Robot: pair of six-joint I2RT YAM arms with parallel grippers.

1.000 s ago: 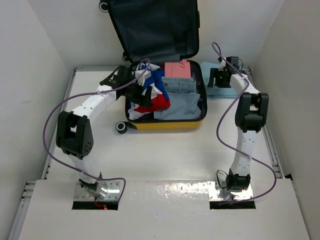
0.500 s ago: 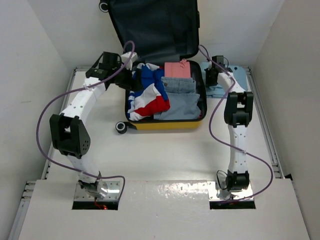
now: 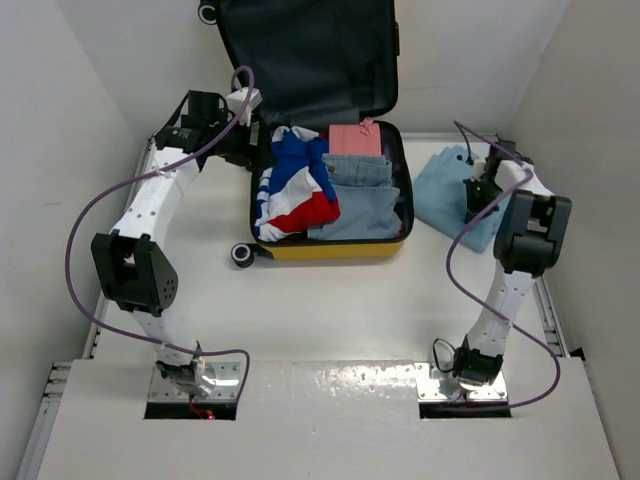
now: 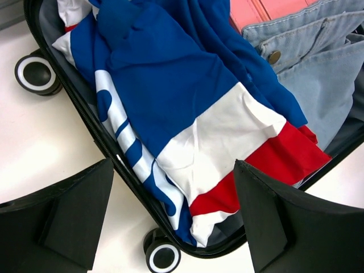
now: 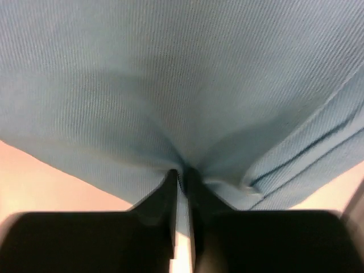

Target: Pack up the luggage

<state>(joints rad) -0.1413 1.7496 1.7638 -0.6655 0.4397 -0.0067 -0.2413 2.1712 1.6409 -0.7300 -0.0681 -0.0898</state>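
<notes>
The yellow luggage (image 3: 325, 250) lies open, its dark lid (image 3: 300, 60) leaning on the back wall. Inside lie a red, white and blue garment (image 3: 295, 190) (image 4: 187, 114), pale jeans (image 3: 360, 195) (image 4: 318, 62) and a pink case (image 3: 357, 140) (image 4: 256, 8). My left gripper (image 3: 252, 148) (image 4: 170, 222) hovers open over the luggage's left rim, nothing between its fingers. A light blue cloth (image 3: 445, 195) (image 5: 170, 74) lies on the table right of the luggage. My right gripper (image 3: 476, 200) (image 5: 183, 173) is shut on a pinched fold of it.
White walls close in the table on the left, right and back. Black wheels (image 4: 35, 74) stick out on the luggage's left side, one of them (image 3: 241, 256) at the near left corner. Purple cables loop off both arms.
My right gripper has swung from the luggage's back right corner to the right and closed on the blue cloth. My left arm has drawn back leftward off the garment.
</notes>
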